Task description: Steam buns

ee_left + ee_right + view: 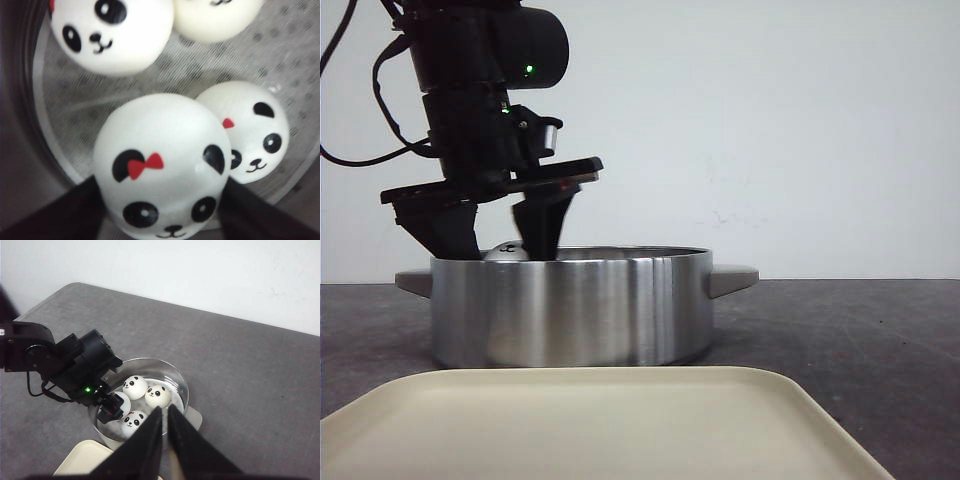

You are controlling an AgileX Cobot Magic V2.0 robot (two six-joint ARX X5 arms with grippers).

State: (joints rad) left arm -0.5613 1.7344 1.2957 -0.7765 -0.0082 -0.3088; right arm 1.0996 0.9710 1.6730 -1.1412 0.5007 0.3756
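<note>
Gripping a bun (162,165) between both fingers, my left end effector (510,235) reaches down inside the pot (570,305) at its left side. That bun sits directly under me, just above the steamer mesh (165,75); the other three buns lie beside it. My right end effector (164,440) hovers high, pinched closed and empty, over the pot's near rim.

Black arm (480,90), green lights, dark cables.
</note>
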